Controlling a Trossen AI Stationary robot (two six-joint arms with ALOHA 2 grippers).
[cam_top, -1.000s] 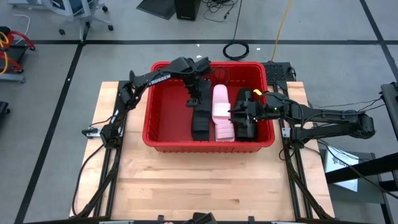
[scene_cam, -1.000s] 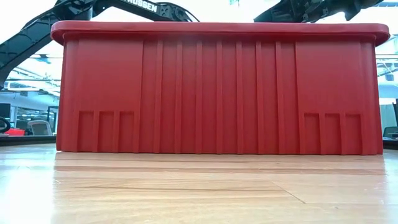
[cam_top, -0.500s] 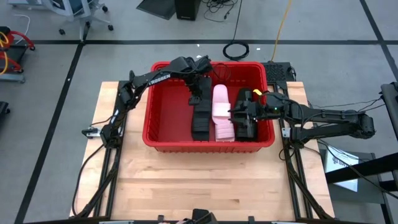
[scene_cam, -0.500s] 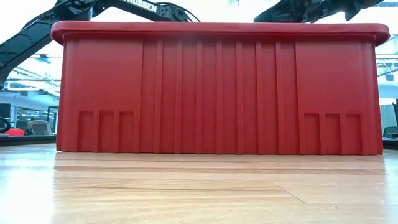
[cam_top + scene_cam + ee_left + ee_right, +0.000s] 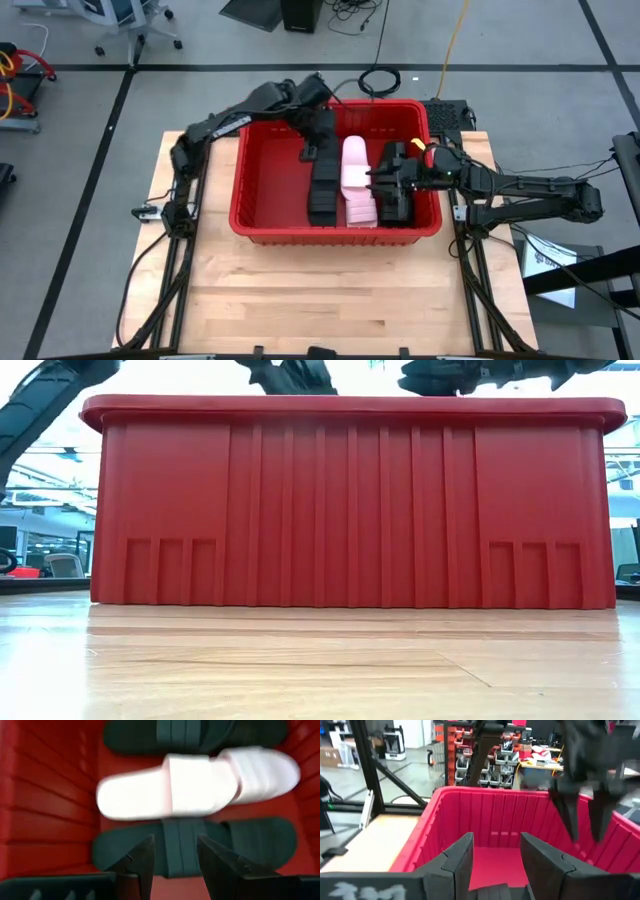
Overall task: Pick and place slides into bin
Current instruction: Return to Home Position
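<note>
Your slides (image 5: 357, 185) lay in the right half of the red bin (image 5: 262, 190), upper centre of the high view: ribbed matte black ones flanking pale pink. Left jaws, at its top edge, and right jaws, above the slides, hung apart, empty.

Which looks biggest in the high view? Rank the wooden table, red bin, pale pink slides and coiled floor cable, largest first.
1. wooden table
2. red bin
3. pale pink slides, the two taken together
4. coiled floor cable; it lies on the floor, farther from the camera, so this last place is unsure.
</note>
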